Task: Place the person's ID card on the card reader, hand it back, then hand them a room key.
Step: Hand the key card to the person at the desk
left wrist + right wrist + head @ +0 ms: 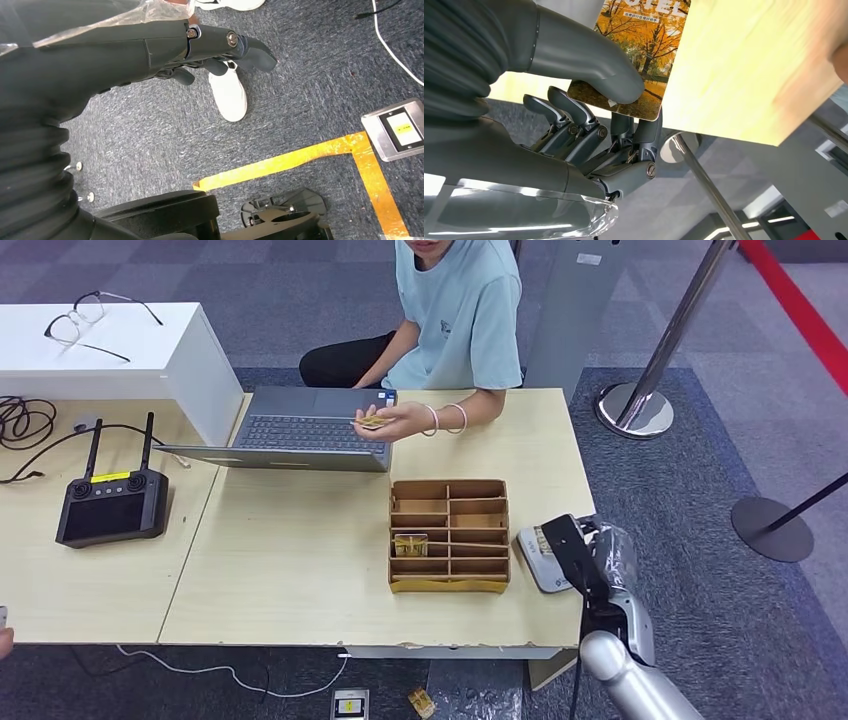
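Note:
My right hand (578,552) is at the table's right edge, over the white card reader (534,558). In the right wrist view this hand (589,125) pinches a card printed with autumn trees (644,45) between thumb and fingers. The person in a light blue shirt (462,310) sits at the far side and holds a small yellowish card (372,422) over the laptop. A brown compartment box (449,536) to the left of the reader holds another card (410,545). My left hand (210,47) hangs over the carpet and holds nothing.
An open laptop (300,428) lies at the far middle of the table (280,570). A black controller with antennas (110,502) sits at the left, and glasses (88,318) rest on a white box. Stanchion bases (634,410) stand on the carpet to the right.

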Motion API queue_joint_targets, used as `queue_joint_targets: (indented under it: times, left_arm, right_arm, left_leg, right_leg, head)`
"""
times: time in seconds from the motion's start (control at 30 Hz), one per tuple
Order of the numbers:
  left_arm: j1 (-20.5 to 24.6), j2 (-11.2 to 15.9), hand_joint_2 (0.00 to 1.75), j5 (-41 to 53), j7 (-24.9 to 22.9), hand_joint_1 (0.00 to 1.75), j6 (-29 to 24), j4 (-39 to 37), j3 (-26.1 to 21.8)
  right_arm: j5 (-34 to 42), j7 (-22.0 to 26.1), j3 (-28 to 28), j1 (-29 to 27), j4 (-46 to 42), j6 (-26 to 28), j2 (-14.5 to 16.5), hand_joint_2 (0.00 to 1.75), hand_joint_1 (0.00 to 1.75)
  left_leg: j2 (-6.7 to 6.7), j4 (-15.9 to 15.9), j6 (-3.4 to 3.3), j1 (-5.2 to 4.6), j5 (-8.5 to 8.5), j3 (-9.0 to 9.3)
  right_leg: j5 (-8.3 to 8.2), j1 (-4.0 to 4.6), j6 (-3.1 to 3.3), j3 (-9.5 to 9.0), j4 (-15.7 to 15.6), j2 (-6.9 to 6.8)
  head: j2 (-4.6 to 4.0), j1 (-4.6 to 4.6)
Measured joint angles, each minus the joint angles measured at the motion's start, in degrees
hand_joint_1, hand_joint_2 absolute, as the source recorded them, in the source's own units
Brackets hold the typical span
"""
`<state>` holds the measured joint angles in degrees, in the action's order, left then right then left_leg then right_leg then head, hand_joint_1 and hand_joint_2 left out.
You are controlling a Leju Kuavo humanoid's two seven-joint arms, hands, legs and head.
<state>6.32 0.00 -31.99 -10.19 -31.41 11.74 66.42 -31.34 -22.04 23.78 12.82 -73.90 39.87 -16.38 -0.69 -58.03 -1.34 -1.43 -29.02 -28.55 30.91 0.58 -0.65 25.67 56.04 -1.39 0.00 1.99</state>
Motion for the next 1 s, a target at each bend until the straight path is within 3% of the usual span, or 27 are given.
queue_joint_targets:
  times: [1.0]
  left_arm:
    - [0.02, -0.28, 1.75, -0.03, 0.64, 0.00, -0.34, 0.01, 0.07]
  right_arm:
    - [-2.14, -1.52, 1.56, 0.14, 3.33, 0.15, 0.71, 1.75, 1.75]
  left_leg:
    - [0.00, 0.00, 0.00, 0.00, 0.00, 0.03]
  right_leg:
    - [0.00, 0.00, 0.00, -0.03, 0.00, 0.00]
  head:
    - [0.00, 0.00]
